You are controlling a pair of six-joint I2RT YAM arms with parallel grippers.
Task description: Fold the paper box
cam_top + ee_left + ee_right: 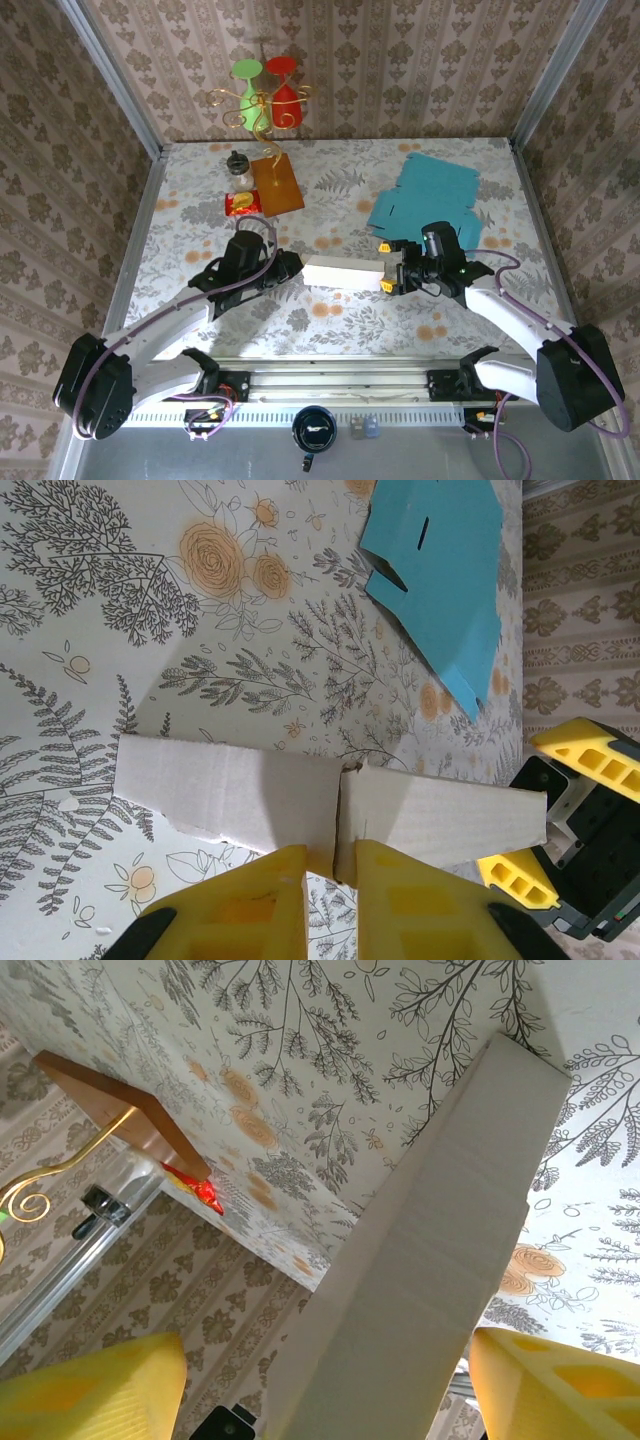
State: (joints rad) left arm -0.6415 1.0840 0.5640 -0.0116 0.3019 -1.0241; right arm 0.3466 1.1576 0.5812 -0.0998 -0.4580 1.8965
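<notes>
White card, formed into a long narrow block, is the white paper box point(345, 272). It lies lengthways across the flowered table point(340, 190) between my two arms, and I place everything else from it. Beyond the box and to its left, well apart, sit a wooden board point(277, 183), a small jar point(239, 170) and a red packet point(243, 203), none of them part of the job. At the box's left end is the left gripper point(290, 268). From its wrist camera the two yellow fingers point(235, 905) are drawn nearly together with only a slit between them. A vertical edge of the card, where two faces meet, runs into that slit. I judge it is pinching that wall to anchor the box so it cannot slide. At the box's right end is the right gripper point(387, 267), its jaws spread wide with one finger on each side of the box. A gap shows on at least one side, so it grips nothing. I read that straddle as lining up to press or tuck the end while the other arm steadies the card. Beyond the box's right end, near but not touching, lies a flat teal card sheet point(425, 205), unfolded, probably a second blank.
</notes>
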